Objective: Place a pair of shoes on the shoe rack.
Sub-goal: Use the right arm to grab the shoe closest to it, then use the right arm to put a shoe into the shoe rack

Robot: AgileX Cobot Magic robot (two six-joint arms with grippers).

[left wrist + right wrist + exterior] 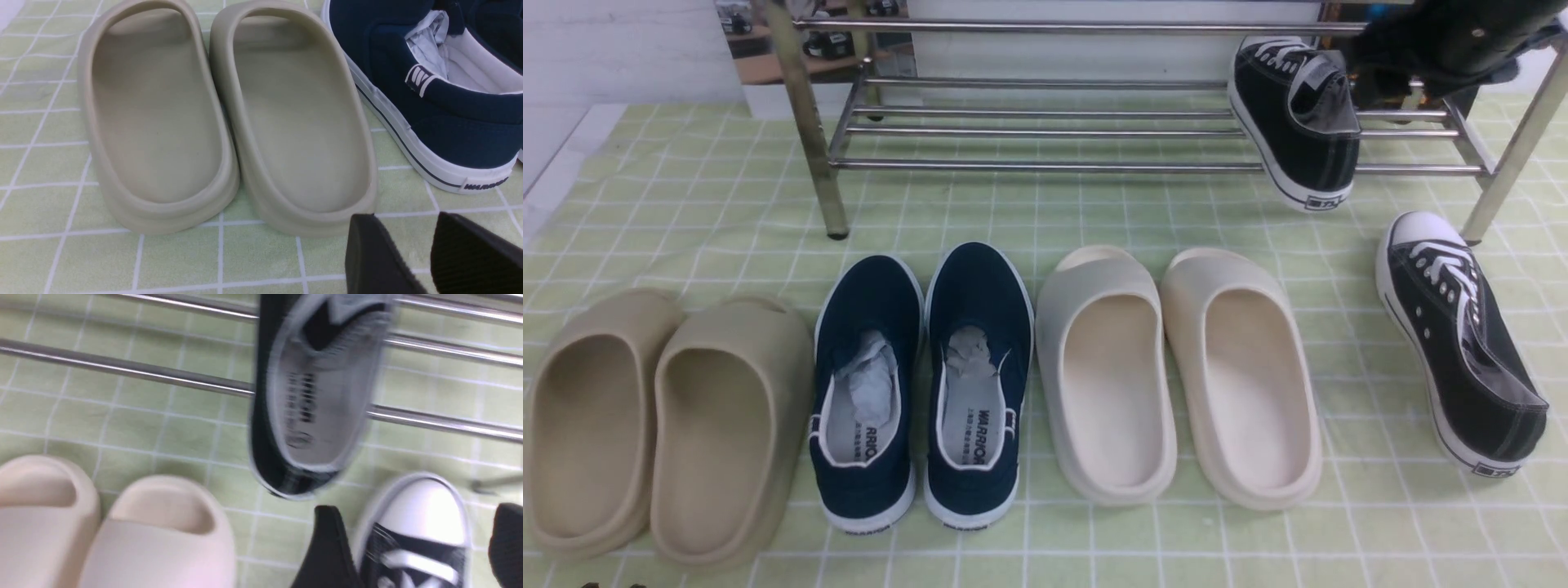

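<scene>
A pale green cloth with a white grid (1094, 220) covers the tabletop (551, 171), whose bare white surface shows at the far left corner. A white wall (621, 49) with posters on it, evenly lit, runs behind the far edge.

Shiny metal shoe rack (1045, 166), matt black canvas sneakers (1437, 327), smooth matt foam slides (1107, 376).

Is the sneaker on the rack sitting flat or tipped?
Flat: the black sneaker rests on its sole across the shoe rack bars, heel overhanging the front bar.
</scene>
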